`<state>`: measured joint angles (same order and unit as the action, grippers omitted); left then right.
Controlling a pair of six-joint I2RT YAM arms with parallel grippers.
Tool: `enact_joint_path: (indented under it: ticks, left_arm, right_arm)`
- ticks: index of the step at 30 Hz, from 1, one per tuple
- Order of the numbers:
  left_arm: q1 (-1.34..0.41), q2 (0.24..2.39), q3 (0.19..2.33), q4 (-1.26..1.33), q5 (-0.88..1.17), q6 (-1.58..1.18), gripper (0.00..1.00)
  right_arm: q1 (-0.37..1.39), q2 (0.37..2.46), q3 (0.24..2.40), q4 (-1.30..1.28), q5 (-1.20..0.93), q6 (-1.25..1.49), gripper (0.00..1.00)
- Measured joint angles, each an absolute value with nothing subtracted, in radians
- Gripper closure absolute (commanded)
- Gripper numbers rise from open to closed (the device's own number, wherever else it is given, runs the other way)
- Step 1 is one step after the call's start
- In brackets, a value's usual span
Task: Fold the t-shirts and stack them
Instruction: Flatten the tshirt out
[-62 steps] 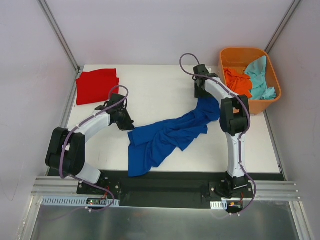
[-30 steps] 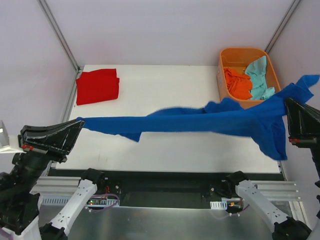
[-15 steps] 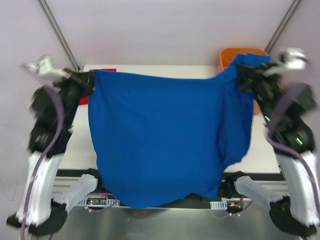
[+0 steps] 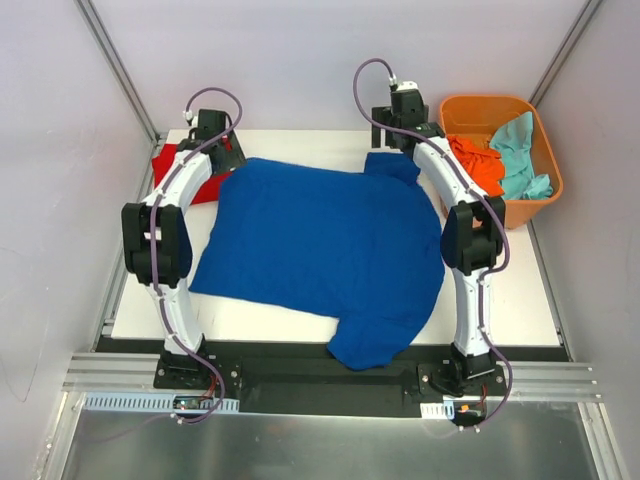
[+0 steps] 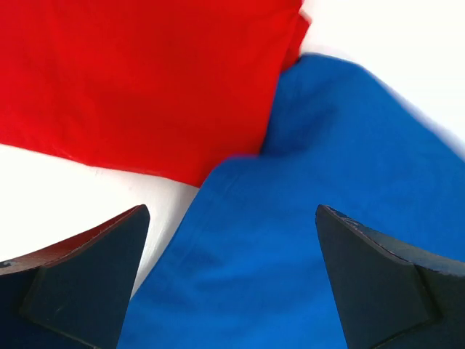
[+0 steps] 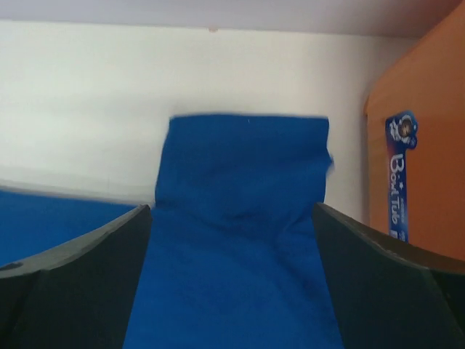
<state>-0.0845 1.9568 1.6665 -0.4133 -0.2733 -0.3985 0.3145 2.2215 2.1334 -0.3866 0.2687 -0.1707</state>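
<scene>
The royal-blue t-shirt (image 4: 320,245) lies spread flat over the middle of the white table (image 4: 510,290), and its near sleeve hangs past the near edge. My left gripper (image 4: 221,155) hovers open above the shirt's far left corner (image 5: 305,240), with nothing between its fingers (image 5: 87,283). That corner overlaps the folded red t-shirt (image 4: 172,166) (image 5: 145,80). My right gripper (image 4: 399,150) stands open over the far right sleeve (image 6: 243,167), and its fingers (image 6: 392,276) are empty. An orange t-shirt (image 4: 478,165) and a teal one (image 4: 518,150) lie in the tub.
The orange plastic tub (image 4: 545,195) stands at the far right of the table, and its labelled wall (image 6: 429,145) is close to my right gripper. Both arms stretch along the table's left and right sides to the far edge. Grey walls close in the back and sides.
Half a second ago both grippers held the blue shirt up, spread in the air. Now the shirt lies flat on the table and both grippers have opened and let go.
</scene>
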Motion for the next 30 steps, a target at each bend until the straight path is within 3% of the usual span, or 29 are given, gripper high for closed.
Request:
enact_joint_path:
  ticks: [4, 8, 14, 21, 25, 30]
  left_arm:
    - [-0.086, 1.894, 1.681, -0.405, -0.262, -0.39, 0.01]
    - [-0.096, 1.725, 1.575, -0.378, -0.242, -0.4, 0.01]
    - [-0.144, 1.361, 1.196, -0.359, -0.191, -0.476, 0.01]
    - [-0.146, 0.976, 0.767, -0.472, -0.153, -0.658, 0.01]
    - [-0.106, 0.932, 0.665, -0.568, -0.143, -0.755, 0.01]
    - [-0.002, 1.029, 0.616, -0.629, -0.134, -0.817, 0.01]
  right_arm:
    - [0.325, 2.182, 2.094, -0.406, 0.263, -0.186, 0.04]
    - [0.355, 1.987, 1.909, -0.412, 0.253, -0.18, 0.04]
    - [0.43, 1.622, 1.547, -0.455, 0.238, -0.088, 0.04]
    - [0.536, 1.439, 1.198, -0.555, 0.257, 0.05, 0.04]
    - [0.603, 1.351, 1.039, -0.601, 0.264, 0.119, 0.04]
    - [0.633, 1.275, 0.922, -0.612, 0.254, 0.198, 0.04]
